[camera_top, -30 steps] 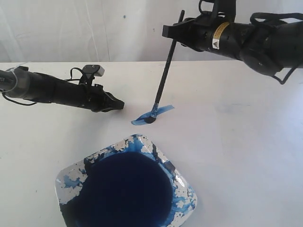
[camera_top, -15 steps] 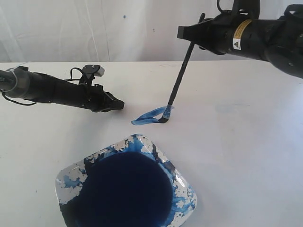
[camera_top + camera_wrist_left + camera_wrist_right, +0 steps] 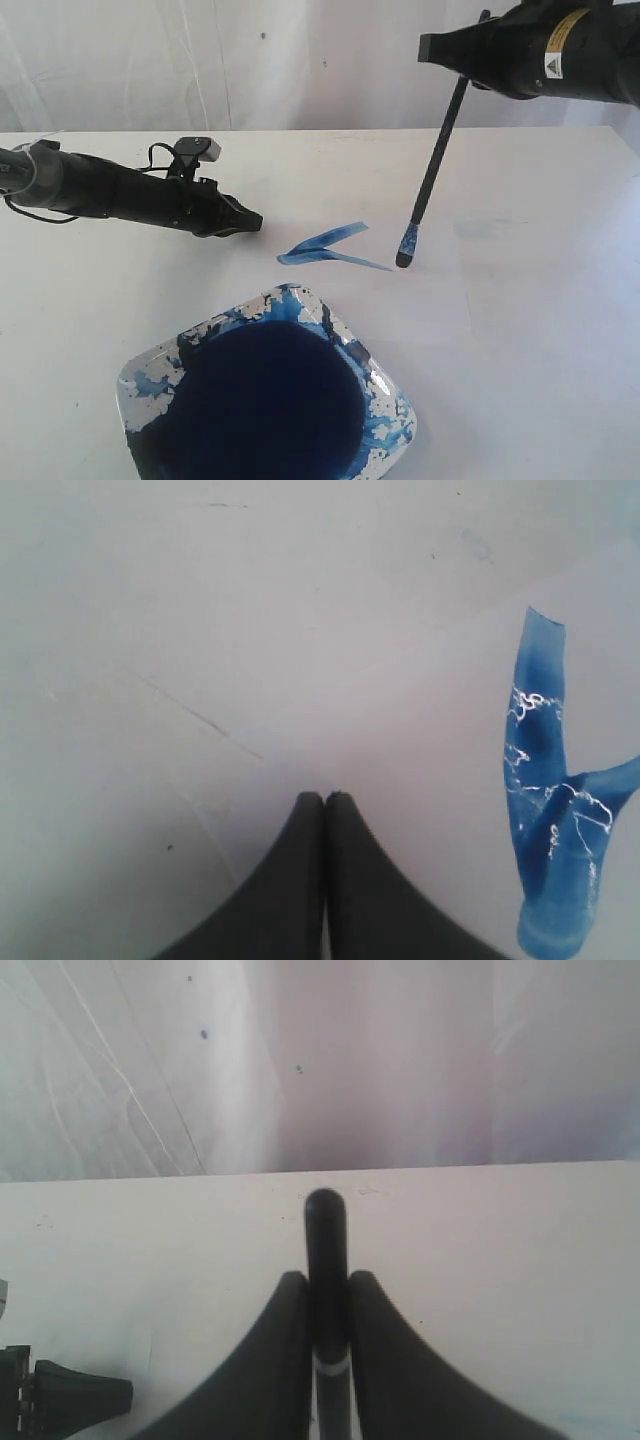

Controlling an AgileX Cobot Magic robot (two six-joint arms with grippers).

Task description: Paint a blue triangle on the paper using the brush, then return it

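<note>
We barely make out the paper against the desk — the blue triangle is an open wedge; right jaws grip the brush, left jaws closed.

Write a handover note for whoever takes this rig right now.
Left gripper: shut, empty, low over the paper, beside the painted strokes.
Right gripper: shut on the brush, held steeply, tip at the end of the thin stroke; contact unclear.
Done: two sides of the blue triangle, meeting at one corner.
Left: paint the closing side, then return the brush.
Dish of blue paint sits nearer the camera.
</note>
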